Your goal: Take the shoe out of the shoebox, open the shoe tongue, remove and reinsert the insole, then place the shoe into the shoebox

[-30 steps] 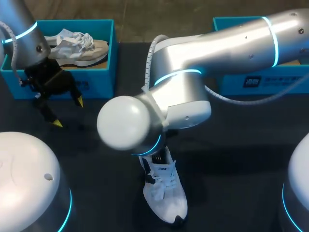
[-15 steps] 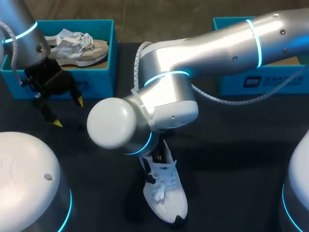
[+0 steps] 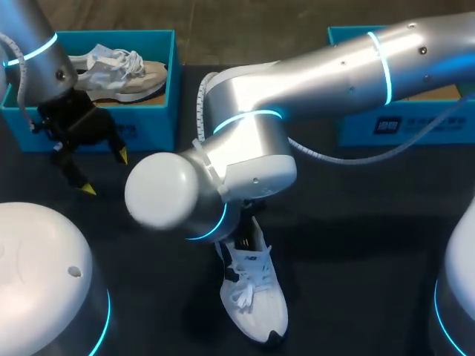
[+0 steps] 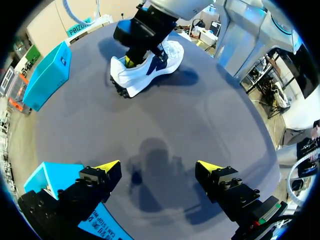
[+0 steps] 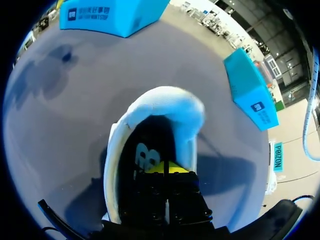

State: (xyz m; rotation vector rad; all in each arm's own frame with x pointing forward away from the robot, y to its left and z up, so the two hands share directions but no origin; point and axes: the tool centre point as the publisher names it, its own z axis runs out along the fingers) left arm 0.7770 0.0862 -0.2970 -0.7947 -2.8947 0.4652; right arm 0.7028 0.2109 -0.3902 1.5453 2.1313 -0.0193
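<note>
A white sneaker [image 3: 254, 295] lies on the dark table near the front middle, toe toward me. My right arm [image 3: 245, 156] reaches in over it, and its wrist hides the gripper in the head view. In the right wrist view my right gripper [image 5: 165, 168] is shut, its yellow tips together down inside the sneaker's [image 5: 185, 112] opening, over the dark insole [image 5: 142, 156]; whether it pinches the insole is hidden. My left gripper [image 3: 105, 172] hangs open in front of the left blue shoebox [image 3: 152, 119], holding nothing. From the left wrist, the sneaker [image 4: 150, 72] lies far ahead of the left gripper [image 4: 159, 167].
The left shoebox holds a second, beige-and-white shoe [image 3: 122, 70]. Another blue box [image 3: 401, 126] stands at the back right. The robot's two white bases [image 3: 44, 282] fill the front corners.
My right arm's elbow and wrist have swung to the left above the sneaker. The sneaker and my left arm have kept their places.
</note>
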